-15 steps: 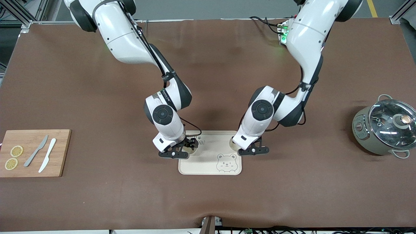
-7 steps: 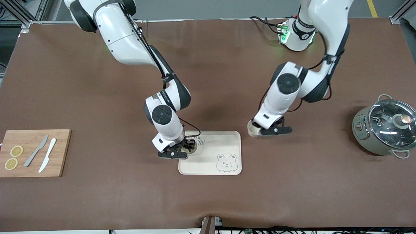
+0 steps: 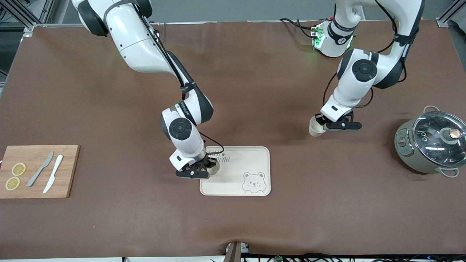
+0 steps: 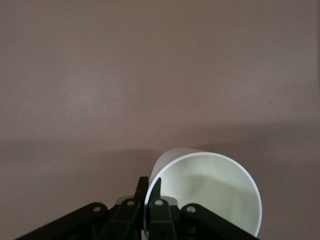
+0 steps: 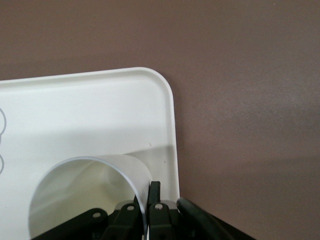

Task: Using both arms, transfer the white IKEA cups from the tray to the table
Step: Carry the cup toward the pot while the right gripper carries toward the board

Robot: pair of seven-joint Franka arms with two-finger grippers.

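Note:
One white cup [image 3: 315, 129] hangs in my left gripper [image 3: 321, 123], which is shut on its rim, over bare brown table between the tray and the pot. In the left wrist view the cup [image 4: 210, 192] has its wall pinched between the jaws of the left gripper [image 4: 148, 192]. My right gripper [image 3: 208, 166] is shut on the rim of the second white cup [image 3: 214, 169] at the corner of the bear-printed tray [image 3: 255, 160] toward the right arm's end. The right wrist view shows that cup [image 5: 85, 200], the right gripper [image 5: 149, 197] and the tray's corner [image 5: 125, 100]. I cannot tell whether this cup rests on the tray.
A wooden cutting board [image 3: 65, 171] with two knives [image 3: 47, 173] and two lemon slices [image 3: 15, 176] lies at the right arm's end. A grey pot with a glass lid [image 3: 431, 143] stands at the left arm's end. Brown mat covers the table.
My left gripper has carried its cup off the tray's corner, up and toward the left arm's end of the table. My right gripper has hardly moved.

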